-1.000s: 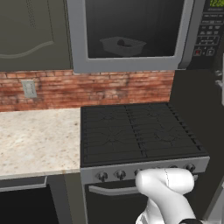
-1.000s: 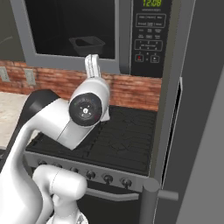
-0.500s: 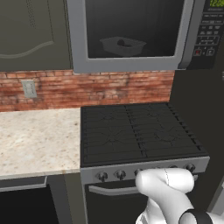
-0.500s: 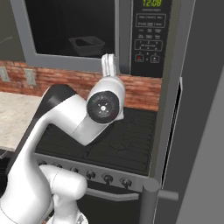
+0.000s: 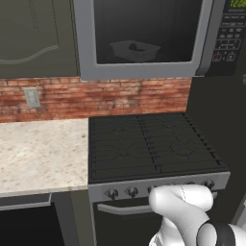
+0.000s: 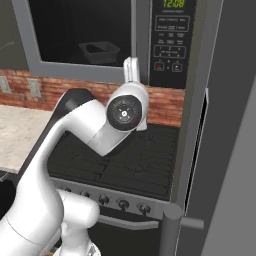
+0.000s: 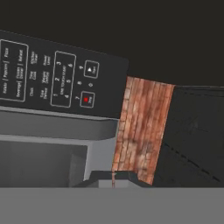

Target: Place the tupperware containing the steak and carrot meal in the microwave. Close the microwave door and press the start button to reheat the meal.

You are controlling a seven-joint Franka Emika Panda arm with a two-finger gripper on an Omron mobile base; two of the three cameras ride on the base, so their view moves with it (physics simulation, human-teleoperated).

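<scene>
One tub [image 5: 135, 50] sits inside the microwave [image 5: 144, 72], seen through the dark glass of the door [image 5: 146, 31]; it also shows in the right base view behind the window. Something dark lies in the tub, too dim to tell meat from carrot. Door looks closed flat against the front, its grey frame running around the window. Keypad strip [image 6: 170, 45] is to the right of the door, green display at the top, a red button low on the strip [image 7: 87, 99]. Gripper [image 6: 131, 69] is raised in front of the microwave, pointing up at the lower edge between the window and the keypad, near the keypad but not touching it as far as I can see. Fingers look close together; can't tell if clenched or slightly parted. Nothing visible between them. Stove [image 5: 151, 146] is below, brick wall [image 5: 96, 98] behind it, pale counter [image 5: 41, 153] to its left.
</scene>
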